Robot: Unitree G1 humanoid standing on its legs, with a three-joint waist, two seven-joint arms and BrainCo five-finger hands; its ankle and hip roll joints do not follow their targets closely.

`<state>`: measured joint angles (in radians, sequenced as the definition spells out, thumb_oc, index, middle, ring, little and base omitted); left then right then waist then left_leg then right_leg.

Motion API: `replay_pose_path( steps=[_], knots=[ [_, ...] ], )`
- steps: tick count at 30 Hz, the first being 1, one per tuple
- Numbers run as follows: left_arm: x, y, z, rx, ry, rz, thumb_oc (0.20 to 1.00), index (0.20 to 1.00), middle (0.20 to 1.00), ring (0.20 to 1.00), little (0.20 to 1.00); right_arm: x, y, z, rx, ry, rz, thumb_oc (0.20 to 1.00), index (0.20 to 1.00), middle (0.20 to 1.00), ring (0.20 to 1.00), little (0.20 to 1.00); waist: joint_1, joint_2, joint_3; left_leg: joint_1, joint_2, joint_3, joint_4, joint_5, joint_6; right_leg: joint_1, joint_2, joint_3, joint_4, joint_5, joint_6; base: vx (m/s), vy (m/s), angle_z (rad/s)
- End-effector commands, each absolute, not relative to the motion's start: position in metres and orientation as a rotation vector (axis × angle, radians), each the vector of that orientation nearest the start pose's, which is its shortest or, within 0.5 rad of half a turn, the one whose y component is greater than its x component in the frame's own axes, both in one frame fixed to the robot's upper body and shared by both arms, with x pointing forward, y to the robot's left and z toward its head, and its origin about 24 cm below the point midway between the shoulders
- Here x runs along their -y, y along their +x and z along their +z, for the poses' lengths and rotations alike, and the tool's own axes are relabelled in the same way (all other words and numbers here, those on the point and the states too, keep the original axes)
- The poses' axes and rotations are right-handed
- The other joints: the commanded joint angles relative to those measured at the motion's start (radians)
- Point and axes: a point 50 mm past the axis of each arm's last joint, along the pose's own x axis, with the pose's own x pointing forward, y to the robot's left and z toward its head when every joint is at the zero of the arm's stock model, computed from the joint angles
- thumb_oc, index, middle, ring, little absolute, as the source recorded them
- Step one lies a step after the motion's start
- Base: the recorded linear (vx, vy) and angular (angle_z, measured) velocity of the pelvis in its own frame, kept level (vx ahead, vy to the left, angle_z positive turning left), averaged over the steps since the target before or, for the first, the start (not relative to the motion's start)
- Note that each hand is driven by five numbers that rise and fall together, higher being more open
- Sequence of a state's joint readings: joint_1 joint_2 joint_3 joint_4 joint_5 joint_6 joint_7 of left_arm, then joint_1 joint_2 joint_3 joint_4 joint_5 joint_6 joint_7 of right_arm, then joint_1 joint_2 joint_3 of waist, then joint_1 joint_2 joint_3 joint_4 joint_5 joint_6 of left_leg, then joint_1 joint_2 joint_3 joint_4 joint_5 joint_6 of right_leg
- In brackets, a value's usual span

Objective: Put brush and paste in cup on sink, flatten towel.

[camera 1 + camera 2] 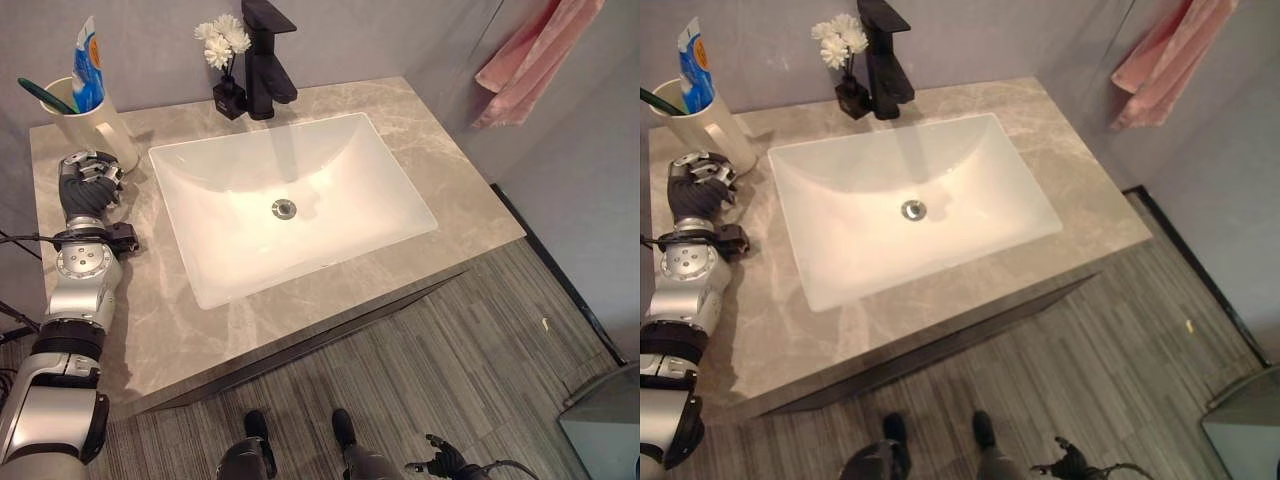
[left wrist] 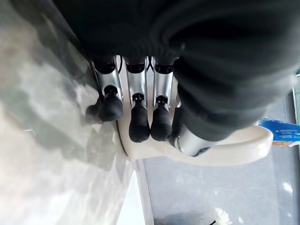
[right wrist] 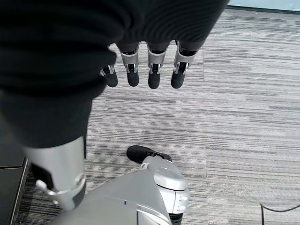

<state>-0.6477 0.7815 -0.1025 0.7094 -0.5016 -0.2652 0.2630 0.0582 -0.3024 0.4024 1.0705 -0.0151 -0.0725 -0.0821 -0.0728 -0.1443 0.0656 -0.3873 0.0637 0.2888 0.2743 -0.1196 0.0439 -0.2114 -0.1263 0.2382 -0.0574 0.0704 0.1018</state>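
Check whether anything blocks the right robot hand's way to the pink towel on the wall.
The right robot hand hangs low over the floor, and the pink towel hangs on the wall past the counter's right end. Nothing visible stands between them.

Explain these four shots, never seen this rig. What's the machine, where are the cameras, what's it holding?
It's a humanoid robot standing at a bathroom counter. Two pictures come from its head, looking down; the other two from its wrists. On the counter: a white sink, a black tap, a small vase of flowers and a cream cup with the toothbrush and toothpaste inside. The left hand rests beside the cup, fingers relaxed, holding nothing. The right hand hangs open over the floor. A pink towel hangs on the wall.
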Motion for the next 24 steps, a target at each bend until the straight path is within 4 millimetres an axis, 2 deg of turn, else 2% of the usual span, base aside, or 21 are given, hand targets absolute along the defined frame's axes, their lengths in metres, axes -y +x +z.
replay_pose_path(
  steps=[1, 11, 24],
  knots=[
    [-0.342, 0.337, 0.187, 0.305, 0.263, 0.526, 0.200, 0.200, 0.200, 0.200, 0.200, 0.251, 0.097, -0.147, -1.075, -0.577, 0.115, 1.000, 1.000, 1.000, 1.000, 1.000, -0.021, 0.020, -0.015, -0.025, 0.014, -0.091, 0.058, -0.058, -0.006, 0.159, -0.020, -0.002, -0.026, -0.006, 0.097, 0.00, 0.000, 0.00],
    [-0.359, 0.338, 0.206, 0.295, 0.302, 0.588, 0.200, 0.200, 0.200, 0.200, 0.200, 0.247, 0.102, -0.146, -1.055, -0.561, 0.133, 1.000, 1.000, 1.000, 1.000, 1.000, -0.030, 0.009, -0.012, -0.041, 0.026, -0.076, 0.080, -0.067, -0.001, 0.143, -0.016, 0.013, -0.027, 0.009, 0.106, -0.01, 0.008, -0.05],
    [-0.360, 0.344, 0.231, 0.326, 0.329, 0.597, 0.200, 0.200, 0.200, 0.200, 0.200, 0.244, 0.103, -0.147, -1.050, -0.552, 0.152, 1.000, 1.000, 1.000, 1.000, 1.000, -0.037, 0.002, -0.009, -0.051, 0.037, -0.057, 0.092, -0.076, 0.006, 0.124, -0.015, 0.039, -0.028, 0.035, 0.122, 0.00, 0.007, -0.04]
  ],
)
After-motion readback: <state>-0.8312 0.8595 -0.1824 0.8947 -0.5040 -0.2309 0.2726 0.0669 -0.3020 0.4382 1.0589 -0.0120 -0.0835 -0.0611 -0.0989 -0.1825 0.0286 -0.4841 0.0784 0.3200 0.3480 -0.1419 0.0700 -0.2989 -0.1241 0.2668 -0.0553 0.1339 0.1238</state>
